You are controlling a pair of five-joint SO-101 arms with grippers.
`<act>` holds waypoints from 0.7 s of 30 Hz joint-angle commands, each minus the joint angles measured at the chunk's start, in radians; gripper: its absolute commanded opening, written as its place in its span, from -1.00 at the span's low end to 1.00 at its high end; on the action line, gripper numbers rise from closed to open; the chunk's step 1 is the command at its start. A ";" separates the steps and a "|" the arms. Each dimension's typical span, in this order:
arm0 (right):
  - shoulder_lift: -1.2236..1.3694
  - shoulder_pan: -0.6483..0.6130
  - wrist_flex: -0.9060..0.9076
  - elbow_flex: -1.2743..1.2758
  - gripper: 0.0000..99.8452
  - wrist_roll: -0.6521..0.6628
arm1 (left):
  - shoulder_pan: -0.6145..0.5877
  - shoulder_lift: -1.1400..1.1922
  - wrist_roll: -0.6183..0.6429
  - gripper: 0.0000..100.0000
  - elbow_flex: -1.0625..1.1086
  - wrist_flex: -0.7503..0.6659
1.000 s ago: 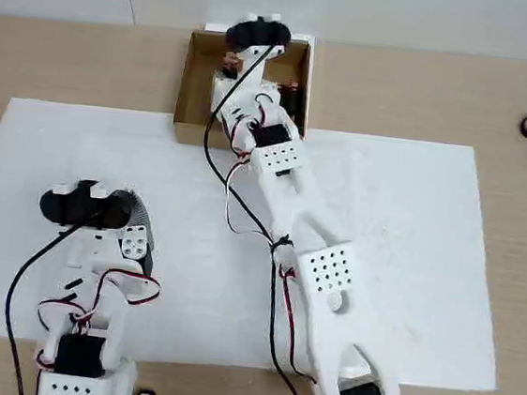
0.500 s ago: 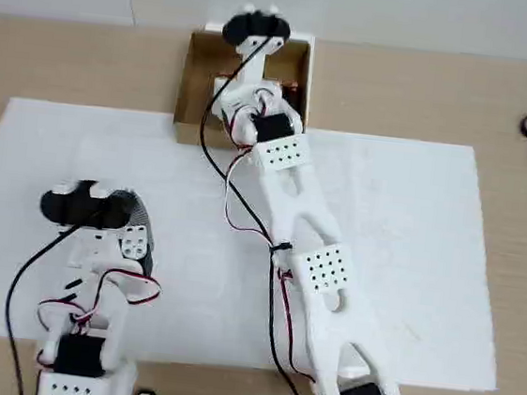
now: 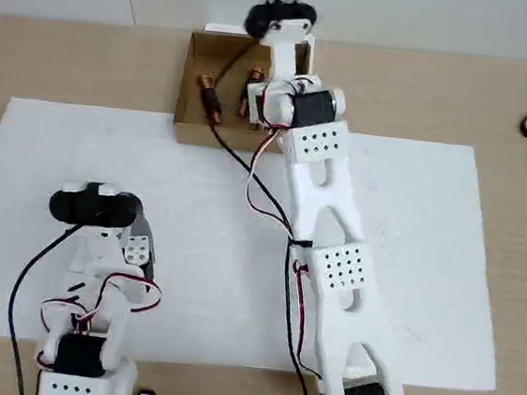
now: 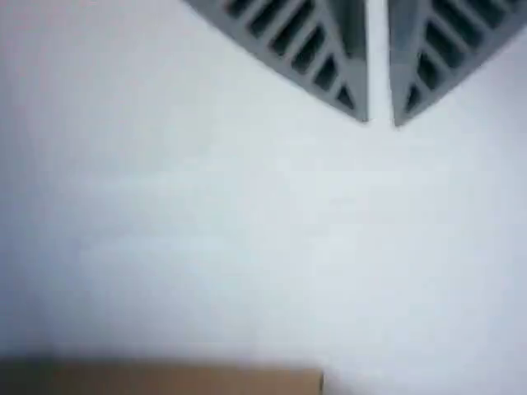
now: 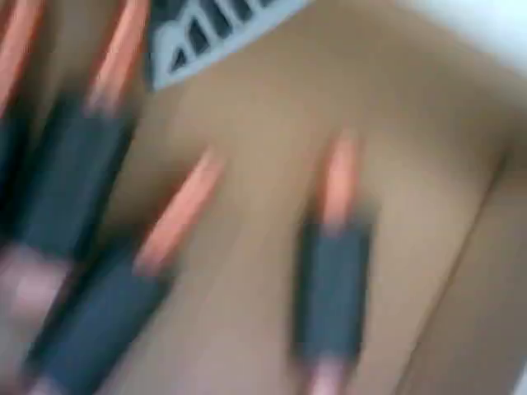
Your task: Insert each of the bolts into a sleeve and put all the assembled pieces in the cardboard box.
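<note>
Boxing of the assembled pieces looks like the step in hand, and it seems close to its end. The right arm [image 3: 325, 195] stretches across the white paper sheet [image 3: 411, 232], with the right gripper [image 5: 210, 37] down over the cardboard box [image 3: 190, 67]. That gripper is open. Several assembled pieces [image 5: 329, 271], dark sleeves with orange bolts through them, lie on the box floor; every bolt and sleeve in sight is in there. The left gripper [image 4: 380, 115] hangs over the sheet near its own base, closed to a thin gap and holding nothing. If the last piece is released, the next move calls for raising the right gripper clear of the box walls before drawing back, so the box is not dragged across the tabletop [image 3: 90, 57].
</note>
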 commanded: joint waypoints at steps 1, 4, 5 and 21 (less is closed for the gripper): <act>-0.151 -0.002 0.185 -0.044 -0.55 0.092 | 0.003 -0.011 0.002 -0.99 -0.002 0.028; -0.203 -0.005 0.185 0.034 -0.55 0.115 | 0.005 -0.011 0.002 -0.99 -0.002 0.023; -0.229 -0.010 0.186 0.081 -0.55 0.121 | 0.005 -0.011 0.002 -0.99 -0.002 0.023; -1.178 -0.028 0.173 1.335 -0.56 0.169 | 0.005 -0.009 0.002 -0.99 0.001 0.031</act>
